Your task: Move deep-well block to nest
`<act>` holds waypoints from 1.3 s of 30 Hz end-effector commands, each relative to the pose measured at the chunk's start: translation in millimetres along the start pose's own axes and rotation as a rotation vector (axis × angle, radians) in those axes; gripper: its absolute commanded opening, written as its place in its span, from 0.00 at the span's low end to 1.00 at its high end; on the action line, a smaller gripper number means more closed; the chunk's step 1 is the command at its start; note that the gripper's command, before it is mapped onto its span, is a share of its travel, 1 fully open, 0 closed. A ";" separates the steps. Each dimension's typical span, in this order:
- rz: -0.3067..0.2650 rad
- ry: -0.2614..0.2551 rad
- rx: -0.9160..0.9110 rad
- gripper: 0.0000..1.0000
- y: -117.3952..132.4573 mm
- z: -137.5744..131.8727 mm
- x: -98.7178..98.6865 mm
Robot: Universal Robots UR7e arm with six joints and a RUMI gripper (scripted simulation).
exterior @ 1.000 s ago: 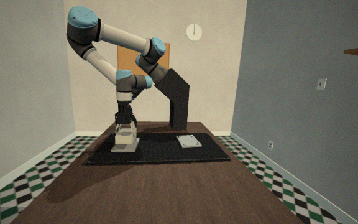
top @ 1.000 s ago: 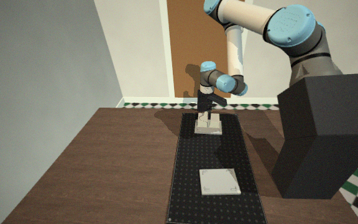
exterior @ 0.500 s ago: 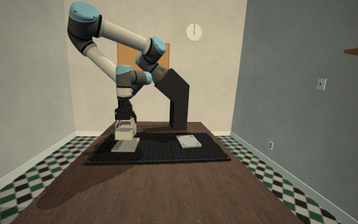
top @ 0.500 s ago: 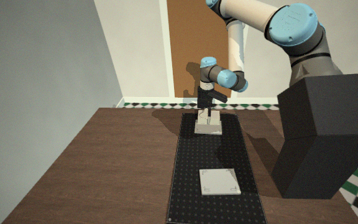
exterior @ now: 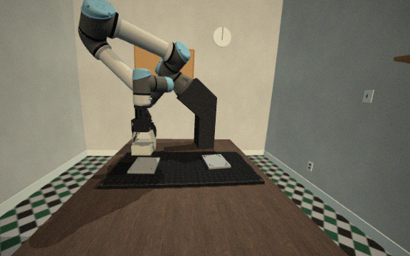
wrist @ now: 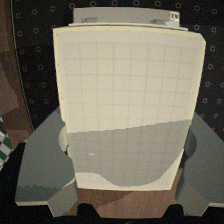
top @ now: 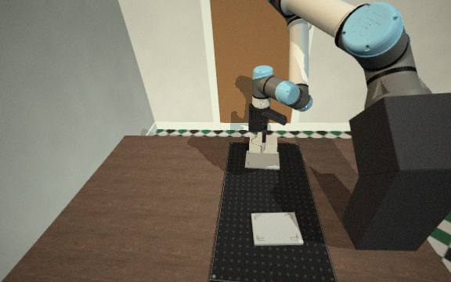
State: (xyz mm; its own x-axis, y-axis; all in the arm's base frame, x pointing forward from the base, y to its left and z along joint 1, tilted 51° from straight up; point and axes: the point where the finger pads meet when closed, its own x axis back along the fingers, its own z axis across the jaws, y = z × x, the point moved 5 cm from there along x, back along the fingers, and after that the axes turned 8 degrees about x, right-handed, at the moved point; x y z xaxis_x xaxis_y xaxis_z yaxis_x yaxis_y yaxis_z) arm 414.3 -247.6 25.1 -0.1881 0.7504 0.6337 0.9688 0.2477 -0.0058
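Note:
My gripper (top: 262, 142) (exterior: 143, 136) (wrist: 126, 107) is shut on the cream 96-well deep-well block (top: 271, 147) (exterior: 143, 146) (wrist: 127, 90) and holds it level a little above the grey plate nest N1 (top: 261, 161) (exterior: 143, 166) (wrist: 125, 15). In the wrist view the block's cut corner is at the upper right, on the same side as the nest's A1 mark (wrist: 173, 16). The block hides most of N1 in that view. The plate nest N2 (top: 276, 229) (exterior: 216, 161) lies empty at the other end of the black mat, its corner locators showing.
Both nests sit on a black perforated mat (top: 265, 196) (exterior: 180, 176) on a brown table (top: 131, 204). The arm's dark pedestal (top: 405, 168) (exterior: 203, 117) stands beside the mat close to N2.

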 end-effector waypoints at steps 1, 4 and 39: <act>-0.001 0.000 0.000 0.00 0.3 -0.2 5.1; -0.001 0.000 0.000 0.00 0.3 -0.2 9.3; -0.001 0.000 0.139 0.00 0.5 46.4 9.3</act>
State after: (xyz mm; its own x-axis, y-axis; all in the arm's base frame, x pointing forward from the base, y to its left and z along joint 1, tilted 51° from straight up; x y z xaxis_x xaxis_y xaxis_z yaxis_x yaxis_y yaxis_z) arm 406.8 -218.1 2.2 -0.1873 0.7499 0.6345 0.9374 0.3295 -0.1127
